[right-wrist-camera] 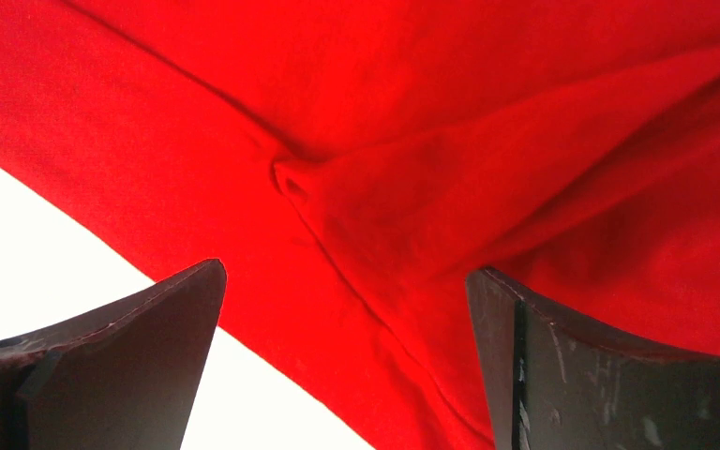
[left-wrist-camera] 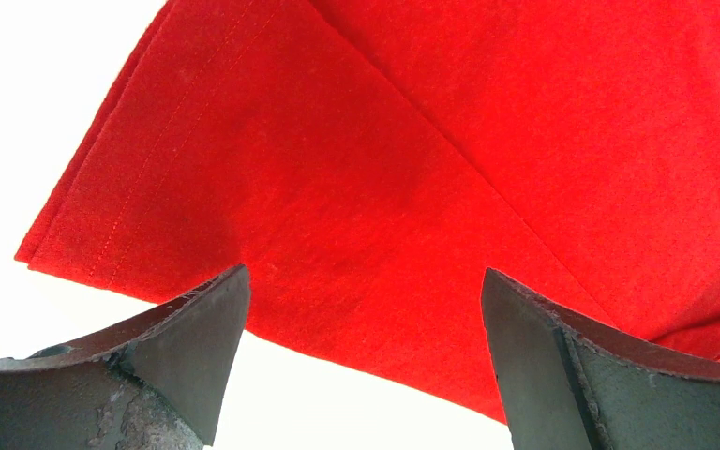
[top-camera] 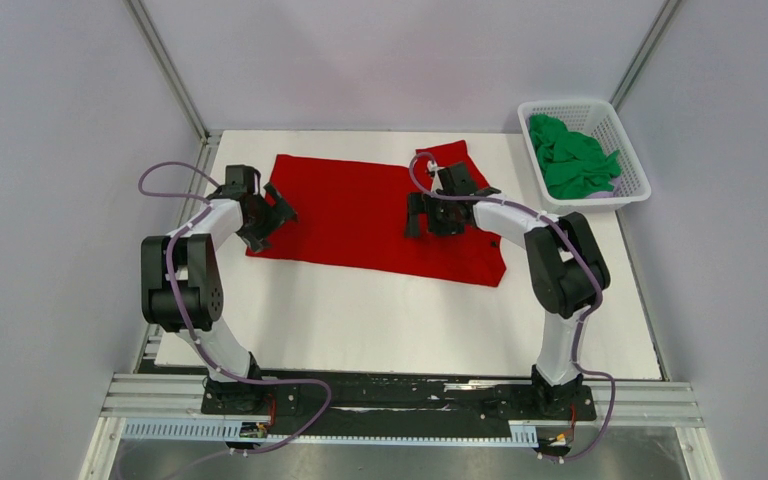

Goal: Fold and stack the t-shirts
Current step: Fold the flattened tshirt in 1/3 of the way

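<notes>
The left gripper gapes wide with nothing in it, hanging just above the hemmed left end of the red t-shirt. The right gripper is just as wide over a bunched fold. Off beyond its right, the green t-shirt lies crumpled in a basket.

Noted white lattice basket at 2 o'clock on white table, set askew. Metal rail along the 6 o'clock edge. Metal posts rising at 11 and 1 o'clock. Pale walls at 9, 12 and 3 o'clock.
</notes>
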Available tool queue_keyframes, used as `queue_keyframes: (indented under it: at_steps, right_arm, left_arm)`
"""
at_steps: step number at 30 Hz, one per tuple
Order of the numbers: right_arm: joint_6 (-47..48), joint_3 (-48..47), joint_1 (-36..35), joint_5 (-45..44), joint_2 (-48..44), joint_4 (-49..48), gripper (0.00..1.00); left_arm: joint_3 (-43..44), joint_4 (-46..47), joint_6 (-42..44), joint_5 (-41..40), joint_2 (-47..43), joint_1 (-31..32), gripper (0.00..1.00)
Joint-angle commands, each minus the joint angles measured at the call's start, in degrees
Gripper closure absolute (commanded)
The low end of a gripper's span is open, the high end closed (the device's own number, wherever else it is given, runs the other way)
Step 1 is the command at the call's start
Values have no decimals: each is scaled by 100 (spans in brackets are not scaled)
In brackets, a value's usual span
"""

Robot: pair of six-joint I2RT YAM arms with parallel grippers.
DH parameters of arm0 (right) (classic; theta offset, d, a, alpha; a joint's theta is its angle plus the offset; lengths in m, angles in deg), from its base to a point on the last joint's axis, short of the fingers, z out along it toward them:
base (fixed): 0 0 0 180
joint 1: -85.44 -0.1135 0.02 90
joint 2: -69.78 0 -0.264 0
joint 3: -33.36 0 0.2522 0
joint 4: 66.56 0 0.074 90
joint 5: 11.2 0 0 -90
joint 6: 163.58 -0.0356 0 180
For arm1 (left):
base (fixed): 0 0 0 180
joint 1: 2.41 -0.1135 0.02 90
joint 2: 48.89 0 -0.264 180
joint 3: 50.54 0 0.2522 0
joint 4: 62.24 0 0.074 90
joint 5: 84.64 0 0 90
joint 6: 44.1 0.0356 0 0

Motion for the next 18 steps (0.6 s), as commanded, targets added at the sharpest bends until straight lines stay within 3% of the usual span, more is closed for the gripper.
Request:
queue_keyframes:
  at_steps: [1,9,18]
  right_arm:
    - [-406,-747,8,55,338,-1046,0]
    - [-1476,-1569,188,-1003,590,-918,0]
    - [-1341,205,288,-946,-861,-29,0]
  left_arm:
    - [135,98,161,-60,-271,-11,0]
    - [420,246,77,-110,-138,-9,0]
    - [736,464,125,200,522,41,0]
